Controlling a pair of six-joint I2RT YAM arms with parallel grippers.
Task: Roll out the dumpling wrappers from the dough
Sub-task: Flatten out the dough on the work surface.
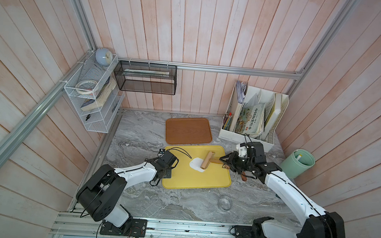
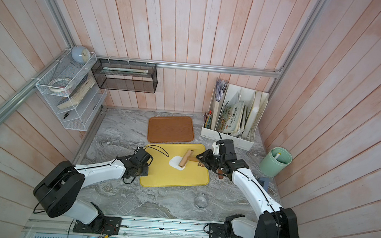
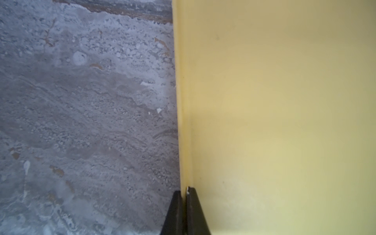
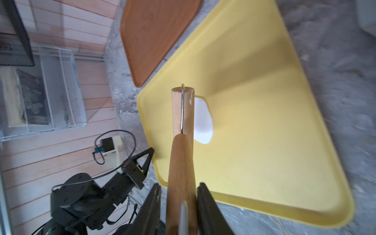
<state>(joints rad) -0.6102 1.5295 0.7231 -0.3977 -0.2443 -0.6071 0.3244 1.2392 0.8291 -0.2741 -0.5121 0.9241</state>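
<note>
Two hands at work, read from left to right in both top views. Left of centre: left hand [image 1: 165,174], clenched tight on the left rim of the yellow tray [image 1: 198,181], one finger outside over the table [image 1: 135,143] and one inside, pinning the tray down. Middle of the frame, on the upper half of that tray: dough [image 1: 195,165], a flattish white blob, not yet a round wrapper. Lying over its right side: roller [image 1: 207,160], barrel running from top of frame toward bottom, lower end leaning slightly left, handle sticking out to the right. Right of centre: right hand [image 1: 224,162], grasping that handle between both fingers.

Probably partway through a rolling stroke, and well short of finished. To do it well: hold the barrel level with even pressure, push leftward across the dough, stop short of the tray's rim, and hold the left grip firm against any sliding. Worth changing the stroke's direction afterwards, to round out the shape.

Dough's long axis: seemingly across the barrel's own line, roughly left to right of frame. Hard to be sure, with the right edge hidden under the roller.
</note>
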